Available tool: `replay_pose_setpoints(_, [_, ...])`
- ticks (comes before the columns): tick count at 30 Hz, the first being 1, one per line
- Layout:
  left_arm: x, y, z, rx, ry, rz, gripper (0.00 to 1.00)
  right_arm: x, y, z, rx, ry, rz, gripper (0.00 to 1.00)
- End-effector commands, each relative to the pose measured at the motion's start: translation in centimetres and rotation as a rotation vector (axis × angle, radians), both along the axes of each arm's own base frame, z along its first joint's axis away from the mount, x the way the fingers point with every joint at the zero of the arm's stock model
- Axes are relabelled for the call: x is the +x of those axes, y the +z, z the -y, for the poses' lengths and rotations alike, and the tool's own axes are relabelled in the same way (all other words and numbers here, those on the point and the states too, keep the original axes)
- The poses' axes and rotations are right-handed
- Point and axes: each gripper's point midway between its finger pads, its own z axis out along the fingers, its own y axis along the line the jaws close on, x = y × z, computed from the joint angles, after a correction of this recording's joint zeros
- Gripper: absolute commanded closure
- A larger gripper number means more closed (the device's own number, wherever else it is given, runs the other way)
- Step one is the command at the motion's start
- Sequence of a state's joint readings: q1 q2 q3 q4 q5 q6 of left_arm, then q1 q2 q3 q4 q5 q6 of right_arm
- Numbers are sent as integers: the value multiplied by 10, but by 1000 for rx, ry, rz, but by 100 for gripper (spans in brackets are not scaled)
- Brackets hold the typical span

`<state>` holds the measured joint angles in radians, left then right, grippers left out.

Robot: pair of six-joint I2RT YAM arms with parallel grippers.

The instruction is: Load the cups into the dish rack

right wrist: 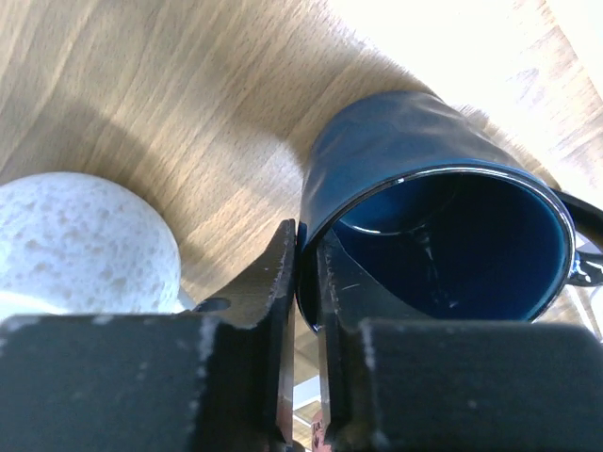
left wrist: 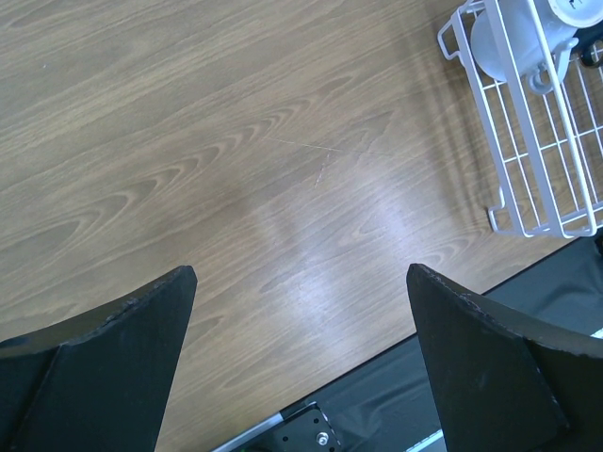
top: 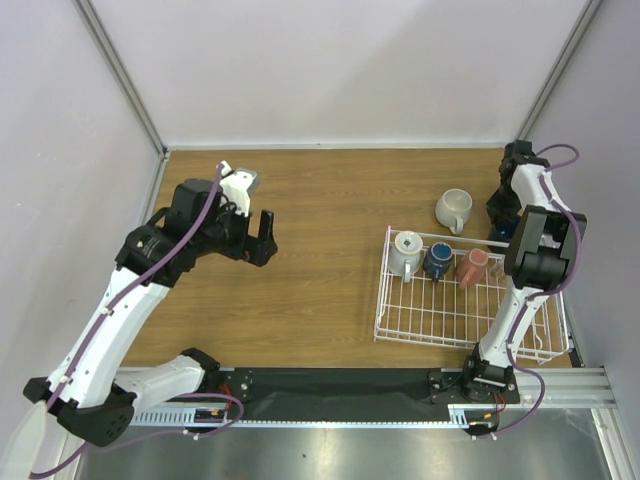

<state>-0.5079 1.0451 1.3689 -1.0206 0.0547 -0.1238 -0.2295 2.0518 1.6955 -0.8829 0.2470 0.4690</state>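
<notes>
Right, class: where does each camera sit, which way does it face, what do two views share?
Top external: above, behind the bases, looking down on table, dish rack, both arms.
Left wrist: faces down over bare wood; left gripper open.
Right wrist: close on dark blue mug, right gripper pinching its rim.
Shared: dish rack, top and left wrist.

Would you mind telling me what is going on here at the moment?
The right gripper pinches the rim of a dark blue mug beyond the dish rack. The rack already holds four: a pale mug, a blue cup, a reddish-pink cup and a clear glass cup. A cream mug sits on the table, and the left gripper hovers open, empty.
</notes>
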Motion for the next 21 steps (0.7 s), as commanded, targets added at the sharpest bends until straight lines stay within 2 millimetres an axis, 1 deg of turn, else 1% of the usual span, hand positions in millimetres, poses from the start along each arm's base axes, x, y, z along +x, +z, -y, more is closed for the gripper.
replay_pose_setpoints(1, [6, 14, -1, -15, 21, 32, 0, 17, 14, 9, -28, -11, 55, 94])
replay_pose_setpoints(2, [7, 15, 0, -16, 18, 32, 0, 18, 17, 10, -35, -12, 58, 100])
replay_pose_setpoints(3, [8, 15, 1, -16, 16, 32, 0, 23, 27, 13, -51, -17, 76, 100])
replay_pose_setpoints(4, [9, 16, 1, -12, 12, 31, 0, 22, 31, 15, -69, -24, 72, 100])
replay_pose_setpoints(5, [10, 16, 2, -12, 8, 29, 0, 26, 39, 16, -84, -22, 87, 100])
replay_pose_setpoints(6, [11, 16, 3, -13, 7, 30, 0, 34, 55, 18, -98, -16, 123, 100])
replay_pose_setpoints(9, [14, 17, 5, -16, 4, 32, 0, 46, 89, 14, -152, 11, 177, 100])
replay_pose_setpoints(10, [14, 16, 6, -14, 3, 28, 0, 55, 114, 12, -172, 29, 221, 100])
replay_pose_setpoints(11, [15, 16, 7, -15, 2, 29, 0, 62, 124, -2, -185, 65, 238, 100])
replay_pose_setpoints(12, [16, 16, 7, -16, 3, 29, 0, 68, 137, -9, -199, 86, 261, 100])
replay_pose_setpoints(13, [17, 15, 7, -15, 7, 29, 0, 74, 160, -18, -214, 116, 302, 100])
replay_pose_setpoints(14, [18, 14, 7, -12, 9, 27, 0, 81, 172, -41, -220, 169, 332, 100])
replay_pose_setpoints(16, [20, 13, 6, -5, 17, 28, 0, 91, 191, -70, -224, 242, 387, 100])
replay_pose_setpoints(17, [20, 13, 5, -2, 20, 27, 0, 95, 203, -110, -207, 322, 431, 100])
replay_pose_setpoints(18, [21, 13, 4, 1, 26, 31, 0, 98, 215, -128, -196, 363, 477, 100])
replay_pose_setpoints(20, [22, 13, 2, 8, 35, 35, 0, 97, 228, -169, -173, 461, 521, 100])
replay_pose_setpoints(21, [22, 13, 2, 9, 39, 35, 0, 93, 233, -205, -152, 536, 540, 100])
